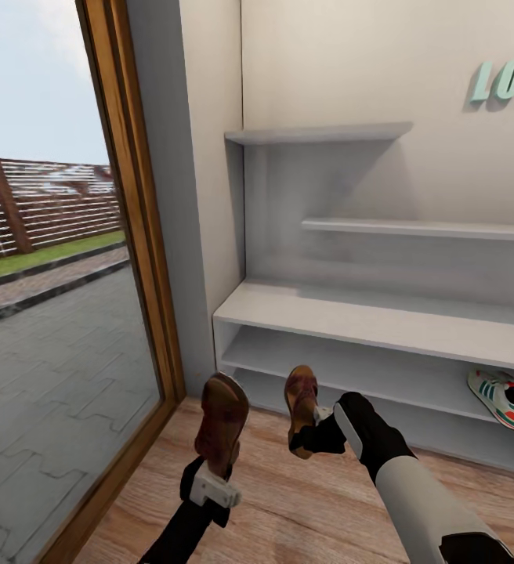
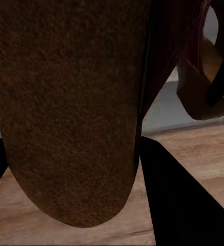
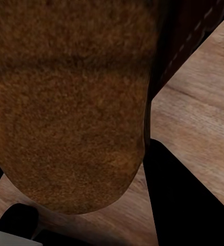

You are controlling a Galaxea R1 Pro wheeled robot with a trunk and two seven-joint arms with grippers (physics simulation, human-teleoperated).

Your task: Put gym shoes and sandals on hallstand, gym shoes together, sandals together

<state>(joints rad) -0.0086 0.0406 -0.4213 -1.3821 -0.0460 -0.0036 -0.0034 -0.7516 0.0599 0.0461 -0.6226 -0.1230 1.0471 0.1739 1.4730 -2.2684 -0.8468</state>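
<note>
Each gripper is clenched on a sandal, left on one sandal and right on the other, both held above the floor before the hallstand, likely for shelving beside the sneakers.

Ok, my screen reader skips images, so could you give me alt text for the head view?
Each gripper, left and right, holds a brown sandal, left and right, above the wood floor before a white shoe rack. Sneakers sit on its second-lowest shelf.
</note>
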